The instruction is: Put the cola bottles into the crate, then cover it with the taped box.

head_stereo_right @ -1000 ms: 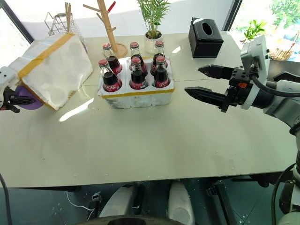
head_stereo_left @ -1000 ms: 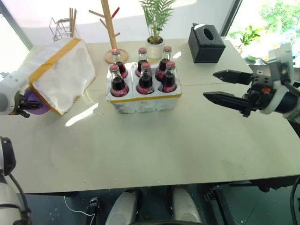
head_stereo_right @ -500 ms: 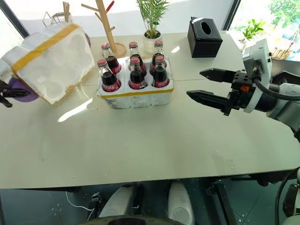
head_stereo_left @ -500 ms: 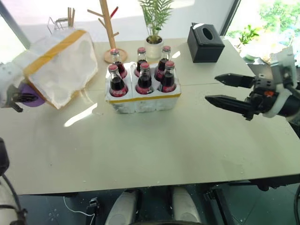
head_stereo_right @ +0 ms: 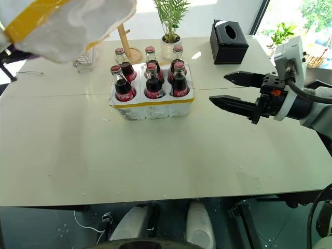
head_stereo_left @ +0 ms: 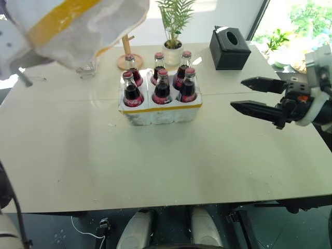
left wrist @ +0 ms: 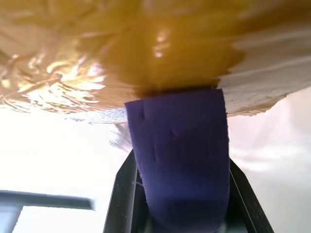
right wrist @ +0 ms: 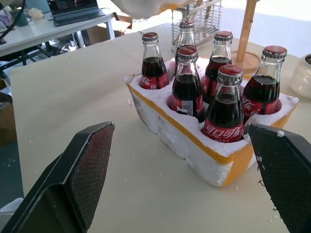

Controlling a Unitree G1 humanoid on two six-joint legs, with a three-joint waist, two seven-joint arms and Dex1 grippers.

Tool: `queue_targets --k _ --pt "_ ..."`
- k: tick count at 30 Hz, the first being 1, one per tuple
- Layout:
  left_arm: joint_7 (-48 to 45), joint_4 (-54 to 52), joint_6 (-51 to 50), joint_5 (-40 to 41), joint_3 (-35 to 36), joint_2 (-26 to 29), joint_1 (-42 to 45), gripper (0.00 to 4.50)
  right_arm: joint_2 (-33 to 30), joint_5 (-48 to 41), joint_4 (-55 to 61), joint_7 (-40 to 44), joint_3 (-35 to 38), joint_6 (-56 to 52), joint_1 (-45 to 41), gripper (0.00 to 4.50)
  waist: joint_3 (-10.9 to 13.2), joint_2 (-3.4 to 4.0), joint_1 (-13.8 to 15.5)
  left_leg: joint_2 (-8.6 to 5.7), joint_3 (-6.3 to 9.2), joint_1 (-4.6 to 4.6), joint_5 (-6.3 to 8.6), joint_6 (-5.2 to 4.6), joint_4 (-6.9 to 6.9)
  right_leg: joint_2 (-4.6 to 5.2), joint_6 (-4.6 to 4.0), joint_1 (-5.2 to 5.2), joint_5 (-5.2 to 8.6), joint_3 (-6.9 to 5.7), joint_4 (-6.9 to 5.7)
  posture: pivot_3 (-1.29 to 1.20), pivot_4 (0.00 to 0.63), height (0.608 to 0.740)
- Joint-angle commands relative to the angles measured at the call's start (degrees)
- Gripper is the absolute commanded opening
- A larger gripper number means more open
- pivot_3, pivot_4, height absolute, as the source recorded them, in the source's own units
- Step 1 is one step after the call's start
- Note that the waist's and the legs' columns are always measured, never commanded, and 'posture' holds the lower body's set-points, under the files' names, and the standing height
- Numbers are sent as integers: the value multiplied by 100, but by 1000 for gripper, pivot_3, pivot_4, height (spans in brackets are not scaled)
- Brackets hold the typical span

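Head and wrist views. All six cola bottles point(head_stereo_left: 158, 83) stand upright in the holes of the crate point(head_stereo_left: 160, 111), which sits on the table point(head_stereo_left: 155, 161); take the crate as your landmark. Your left gripper point(left wrist: 177, 160) is clamped on the purple handle strap at the end of the taped box point(head_stereo_left: 72, 23): in the left wrist view the strap sits between the two black fingers, next to a yellow tape band at the box's edge. The box hangs clear of the table, above and to the left of the crate, and tilted. Your right gripper point(head_stereo_left: 253, 95) hovers to the right of the crate, well apart from it, its two black fingers spread wide with nothing between them. In the right wrist view the crate and its bottles lie ahead between those fingers, untouched. Behind the crate stand a wooden peg tree point(head_stereo_left: 126, 49), a potted plant point(head_stereo_left: 174, 44) and a wire rack point(head_stereo_right: 85, 58); a black tissue box point(head_stereo_left: 231, 47) sits behind and to the right.
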State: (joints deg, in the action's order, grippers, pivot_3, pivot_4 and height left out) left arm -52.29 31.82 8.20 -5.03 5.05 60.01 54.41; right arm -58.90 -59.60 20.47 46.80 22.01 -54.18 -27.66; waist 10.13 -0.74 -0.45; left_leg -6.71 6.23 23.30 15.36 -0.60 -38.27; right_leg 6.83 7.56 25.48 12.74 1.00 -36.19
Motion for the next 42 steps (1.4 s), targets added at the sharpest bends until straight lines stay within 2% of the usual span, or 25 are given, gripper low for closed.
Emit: queue_targets --k 1,5,13,20,24,26,27,31,33,39,42 --pt "1377 135 1176 -1000 -385 -34 335 326 26 -38 38 -51 113 90 -124 4500 0 0 -20 0 -1 0 0 0 1 0 0 1 0 0 1 0 150 740" --pt "2534 343 2172 -1945 -984 -305 600 326 12 -92 95 -141 254 52 -11 4500 0 0 -12 -1 -2 1 0 1 4 0 0 4 0 1 2 0 150 740" --pt "3862 679 3658 -2881 -1583 -536 702 326 -11 -292 357 -366 651 -60 372 4500 0 0 -17 -3 -2 2 0 0 3 1 3 3 -1 1 2 0 150 740" --pt "4810 906 3466 -3983 -2071 -590 832 326 -17 -514 456 -556 789 -92 459 4500 0 0 -11 -4 -4 0 0 -1 3 0 5 0 -3 1 2 0 150 740" --pt "5008 714 3331 -4091 -2116 -657 638 326 -20 -539 432 -596 742 -54 443 4500 0 0 -5 -5 -3 1 0 -1 2 1 8 0 -4 1 2 0 150 740" --pt "4820 440 3444 -3810 -2054 -620 242 326 -5 -497 379 -580 678 -11 415 4500 -2 2 -8 -5 -3 1 0 -1 2 1 8 0 -4 2 1 0 150 740" --pt "4736 342 3472 -3693 -2024 -607 105 1381 0 -482 361 -574 657 4 406 4500 -2 3 -10 -5 -3 -1 0 -2 2 1 8 0 -4 3 0 0 150 740" --pt "4422 -131 3268 -3382 -1843 -496 -429 3300 23 -394 260 -524 511 79 329 4500 -2 3 -15 -4 -3 1 0 -1 3 1 8 3 -4 3 1 0 150 740" --pt "4266 -317 3163 -3289 -1769 -408 -663 4413 37 -356 199 -494 431 115 269 4500 -2 3 -14 -4 -3 1 0 -1 2 1 8 2 -4 4 2 0 150 740" --pt "3958 -919 3127 -2844 -1298 86 -1556 4468 80 -155 90 -342 246 243 284 4500 -3 4 -16 -4 -3 0 0 -1 4 3 8 2 -4 5 3 0 150 740" --pt "3821 -1161 3157 -2378 -909 360 -2122 4468 103 -93 43 -304 198 283 287 4500 -2 4 -21 -3 -2 0 0 -1 4 2 8 3 -4 5 2 0 150 740"
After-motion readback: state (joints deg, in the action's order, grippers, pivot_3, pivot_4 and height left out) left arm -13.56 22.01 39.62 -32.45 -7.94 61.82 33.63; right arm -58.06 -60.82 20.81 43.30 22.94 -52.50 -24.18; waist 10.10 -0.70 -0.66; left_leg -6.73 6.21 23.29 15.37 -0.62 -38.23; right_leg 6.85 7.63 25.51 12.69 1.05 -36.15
